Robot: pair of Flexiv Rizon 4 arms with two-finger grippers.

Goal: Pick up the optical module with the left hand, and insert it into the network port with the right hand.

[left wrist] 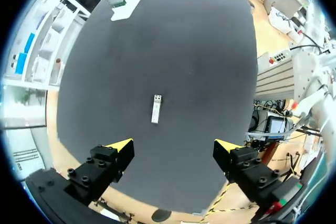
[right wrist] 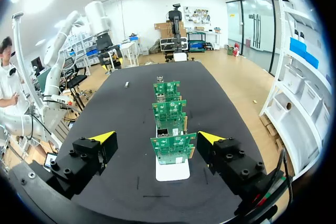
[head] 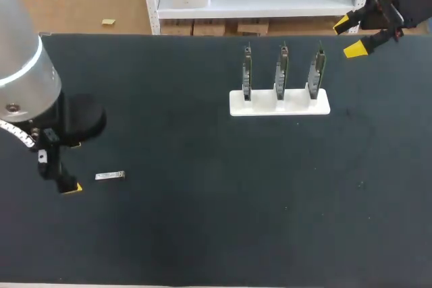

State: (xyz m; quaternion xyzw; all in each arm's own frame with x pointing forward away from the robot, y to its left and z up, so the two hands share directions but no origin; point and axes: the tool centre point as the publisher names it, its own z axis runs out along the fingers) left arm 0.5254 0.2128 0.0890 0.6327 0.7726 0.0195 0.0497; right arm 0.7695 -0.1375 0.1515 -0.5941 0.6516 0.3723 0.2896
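The optical module point(head: 110, 176), a small silver bar, lies flat on the dark table at the left; in the left wrist view the module point(left wrist: 156, 108) is ahead of my open left gripper point(left wrist: 173, 148), apart from its fingers. In the head view the left gripper point(head: 67, 183) stands just left of the module, low over the table. Three green circuit boards with network ports point(head: 281, 72) stand upright in a white holder point(head: 279, 102) at the back right. My right gripper point(head: 354, 35) hangs open beyond that holder; the boards point(right wrist: 172, 148) line up ahead of it, between its fingers point(right wrist: 102, 139).
The white holder point(right wrist: 172, 170) sits near the table's far edge. The module point(right wrist: 126, 84) shows small at the table's other end in the right wrist view. Dark tabletop point(head: 223, 193) spreads between the module and the holder.
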